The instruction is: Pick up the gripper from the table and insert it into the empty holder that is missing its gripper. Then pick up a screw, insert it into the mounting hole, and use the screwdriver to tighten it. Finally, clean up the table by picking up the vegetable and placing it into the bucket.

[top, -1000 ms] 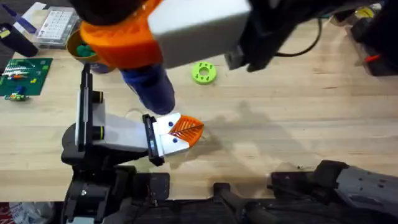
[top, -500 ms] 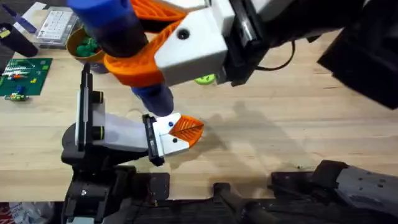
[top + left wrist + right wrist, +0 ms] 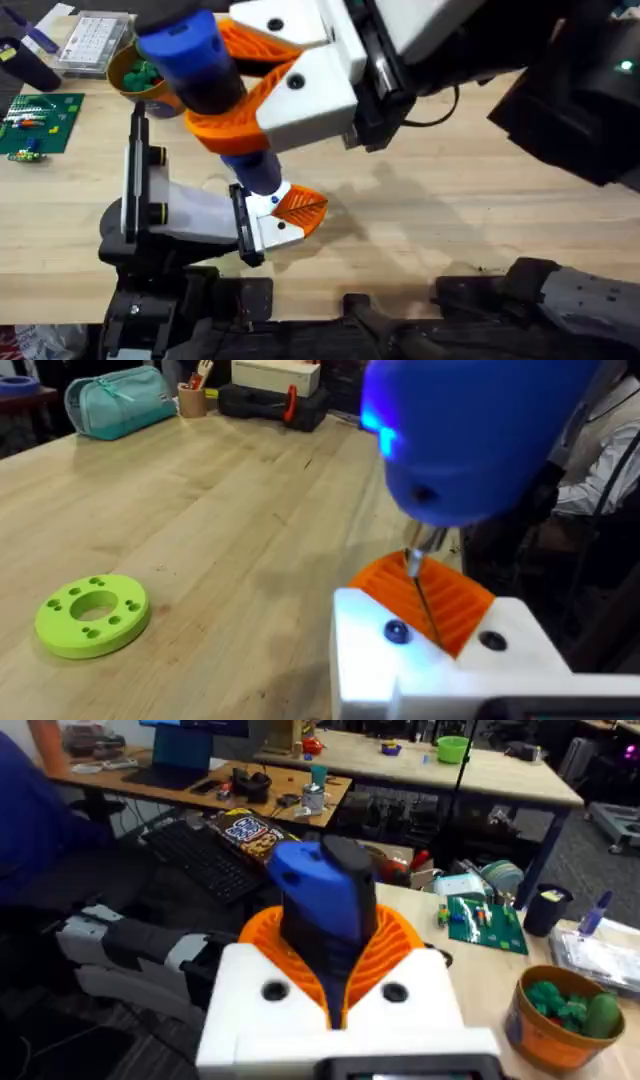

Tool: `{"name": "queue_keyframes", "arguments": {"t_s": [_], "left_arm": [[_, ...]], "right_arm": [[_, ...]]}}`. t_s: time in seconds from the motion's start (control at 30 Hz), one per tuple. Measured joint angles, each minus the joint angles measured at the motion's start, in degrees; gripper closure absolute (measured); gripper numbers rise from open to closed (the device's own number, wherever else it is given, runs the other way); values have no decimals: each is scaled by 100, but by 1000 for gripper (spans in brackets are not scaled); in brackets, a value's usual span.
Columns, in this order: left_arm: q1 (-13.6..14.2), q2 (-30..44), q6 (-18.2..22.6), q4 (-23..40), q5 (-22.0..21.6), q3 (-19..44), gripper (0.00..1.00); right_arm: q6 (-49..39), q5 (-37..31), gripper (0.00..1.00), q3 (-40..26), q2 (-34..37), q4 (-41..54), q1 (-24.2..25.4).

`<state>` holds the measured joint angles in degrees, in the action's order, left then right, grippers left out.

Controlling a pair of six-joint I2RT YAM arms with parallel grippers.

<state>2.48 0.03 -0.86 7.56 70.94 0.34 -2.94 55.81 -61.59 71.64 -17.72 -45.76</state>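
1. Overhead view: the right arm reaches across the wooden desk [image 3: 480, 190] toward its left side. Its large white-and-orange end effector [image 3: 235, 85] is clamped on the thick blue cylindrical screwdriver [image 3: 200, 70], which points down.
2. The screwdriver's lower end is above the small white-block gripper with orange ribbed tips [image 3: 285, 212]. That gripper sits on the black end plate of the white boxy holder [image 3: 190, 212], which is the left arm's wrist, held above the desk.
3. At the desk's far left edge stands the small round orange bucket [image 3: 138, 80], with green pieces inside it; which of them is the dark green vegetable I cannot tell.
4. Left wrist view: the screwdriver [image 3: 470, 440] hangs over the gripper [image 3: 430, 620], its thin metal bit above the orange ribbed part between two dark dots in the white block. A lime-green ring disc with holes [image 3: 92, 615] lies flat on the desk, well apart. The left end effector is together.
5. Right wrist view: the right end effector's [image 3: 335, 985] orange ribbed pads [image 3: 395, 950] press both sides of the screwdriver [image 3: 325, 895]. The bucket [image 3: 560, 1020] stands nearby holding green toy vegetables [image 3: 575, 1005].
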Motion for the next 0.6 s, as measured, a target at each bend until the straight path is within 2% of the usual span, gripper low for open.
{"name": "queue_keyframes", "arguments": {"t_s": [0.6], "left_arm": [[0, 0, 0, -1, 0, 0, 992]], "right_arm": [[36, 3, 951, 138, 92, -135, 0]]}}
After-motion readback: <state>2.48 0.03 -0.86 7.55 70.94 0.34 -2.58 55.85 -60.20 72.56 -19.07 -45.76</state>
